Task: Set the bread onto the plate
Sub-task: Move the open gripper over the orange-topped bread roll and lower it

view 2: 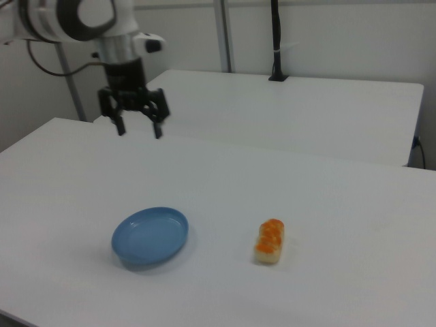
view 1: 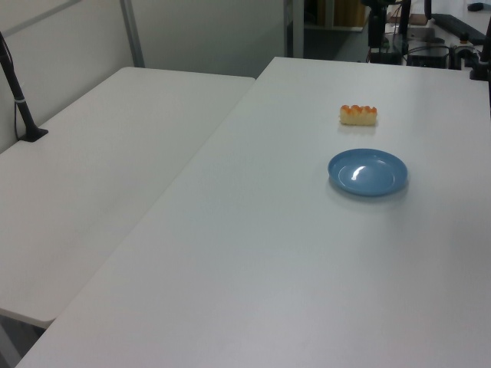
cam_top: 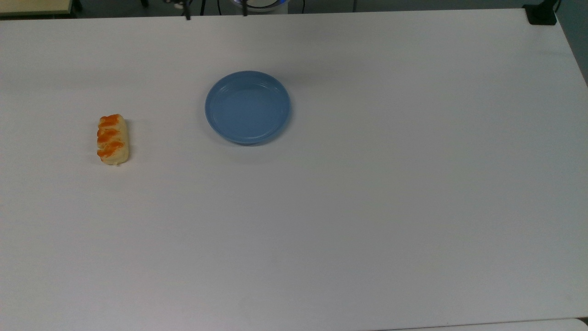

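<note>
Nothing moved yet — bread [view 2: 270, 241] lying on the tabletop [view 2: 354, 204] well apart from the empty plate [view 2: 150, 236], gripper [view 2: 138, 128] raised beyond the plate with fingers [view 2: 157, 129] spread wide, holding nothing — pickup, carry and placement all remaining.

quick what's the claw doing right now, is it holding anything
Claw: open, holding nothing, up in the air above the table. Bread lies beside the plate.
</note>
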{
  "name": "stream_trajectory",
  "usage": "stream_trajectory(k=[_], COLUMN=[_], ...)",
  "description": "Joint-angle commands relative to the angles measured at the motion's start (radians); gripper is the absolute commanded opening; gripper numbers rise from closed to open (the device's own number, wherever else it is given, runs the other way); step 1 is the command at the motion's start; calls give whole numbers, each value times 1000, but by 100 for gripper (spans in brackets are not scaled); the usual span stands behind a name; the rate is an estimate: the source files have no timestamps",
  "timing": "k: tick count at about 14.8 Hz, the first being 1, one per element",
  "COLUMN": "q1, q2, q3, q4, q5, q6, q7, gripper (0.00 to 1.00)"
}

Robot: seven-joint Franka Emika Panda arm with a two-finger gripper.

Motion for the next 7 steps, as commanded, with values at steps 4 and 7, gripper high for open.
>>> stream_trajectory(k=[4, 7], q1=[-205, -283], q2=[155, 278], q3=[1, 1], q4=[-9, -9], q5=[1, -12], q6=[202, 310], q7=[-138, -158], gripper=[100, 100])
